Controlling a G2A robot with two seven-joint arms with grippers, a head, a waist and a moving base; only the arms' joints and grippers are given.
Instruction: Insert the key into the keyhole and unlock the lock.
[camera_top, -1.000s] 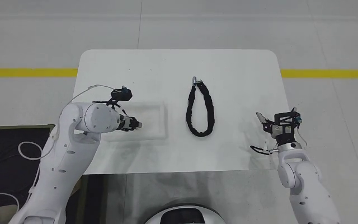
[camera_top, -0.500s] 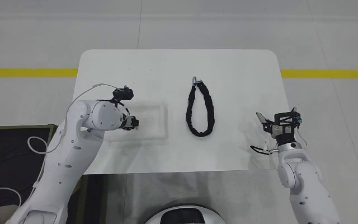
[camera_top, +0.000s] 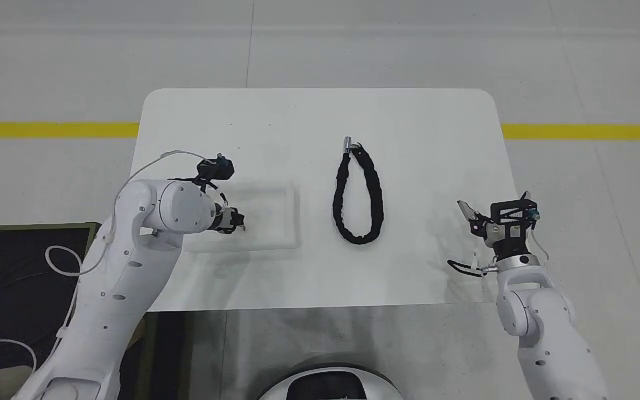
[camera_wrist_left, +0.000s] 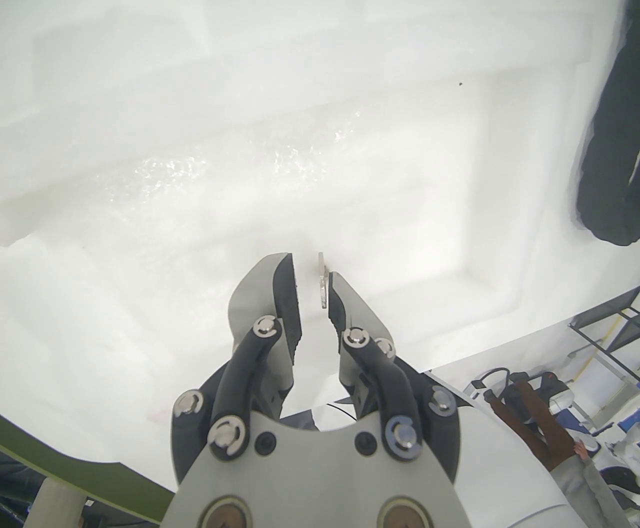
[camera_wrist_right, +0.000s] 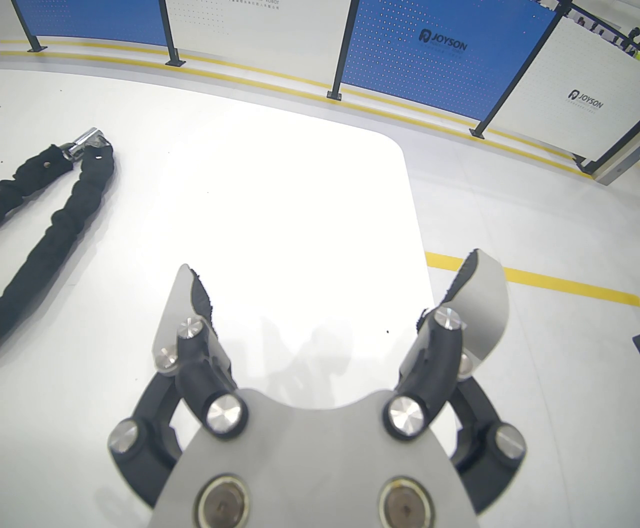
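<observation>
Left gripper, jaws narrowly parted, at a key in a foam tray.
The key touched one pad, with a gap to the other. A black chain lock lay near the tray; the right gripper, spread wide, sat well apart from the tray.

Left gripper edged back over foam tray — slightly farther from chain lock.

Robot test hall: pale floor, yellow line, blue partition panels, white table
</observation>
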